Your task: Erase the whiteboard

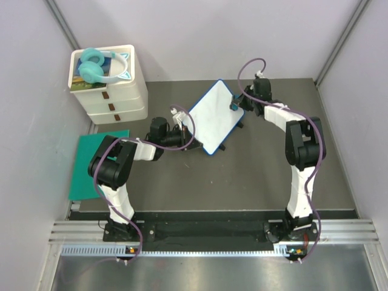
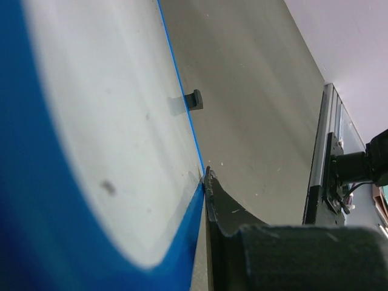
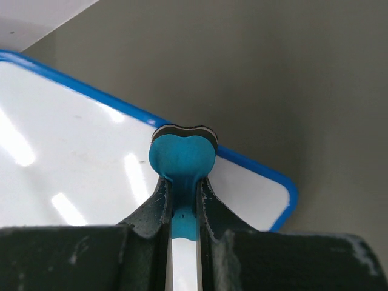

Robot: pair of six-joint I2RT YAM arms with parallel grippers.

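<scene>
— Grey bench (image 1: 260,176), pale walls (image 1: 200,36) round it. Top view: what's on it?
— Small white rectangular whiteboard w/ thin blue rim (image 1: 213,118), tilted, centre-back, btwn left arm (image 1: 115,167) and right arm (image 1: 303,145). Little teal eraser (image 1: 233,106) at its right edge. Flat green mat (image 1: 91,163) far left. White drawer unit (image 1: 112,91) back left, teal headphones (image 1: 97,65) on top.
— Left wrist view?
— Whiteboard v. close, fills the left, faint grey smudge on the white. One of the left fingers (image 2: 227,218) lies against the rim. The other's hidden behind the board. Reads as pinching its edge.
— Right wrist?
— Right fingers (image 3: 154,209) squeezed onto the eraser, one each side. Its dark-edged head sits over the blue rim nr a rounded corner. Glare streaks on the white.
</scene>
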